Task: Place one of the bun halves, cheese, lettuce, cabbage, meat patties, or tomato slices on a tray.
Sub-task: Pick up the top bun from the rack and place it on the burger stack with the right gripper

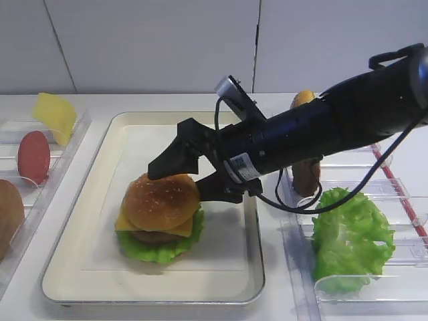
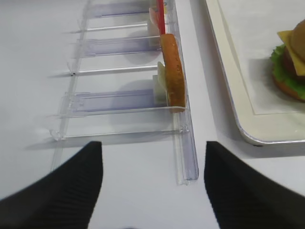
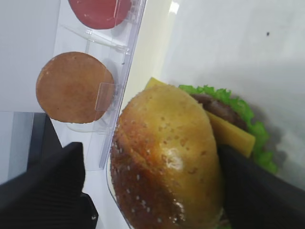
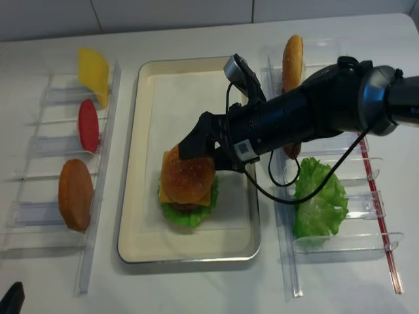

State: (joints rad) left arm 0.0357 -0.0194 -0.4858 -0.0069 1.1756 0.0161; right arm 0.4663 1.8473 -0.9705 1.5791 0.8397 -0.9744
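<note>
On the cream tray [image 1: 87, 257] stands a stack: a bun half at the bottom, then lettuce, a dark meat patty [image 3: 224, 109], a cheese slice [image 3: 234, 134], and a domed, speckled bun half [image 1: 160, 199] on top. My right gripper [image 1: 180, 184] is open and straddles that bun half [image 3: 167, 167]. One finger stands clearly apart from it and the other sits close beside it. My left gripper [image 2: 153, 152] is open over bare table, holding nothing, just short of the end of a clear rack [image 2: 188, 157].
The left rack holds a cheese slice [image 4: 93, 70], a tomato slice [image 4: 88, 125] and a bun half [image 4: 75, 194]. In the right rack are a lettuce leaf [image 4: 319, 203] and a bun half [image 4: 292, 62], with the right arm crossing over this rack.
</note>
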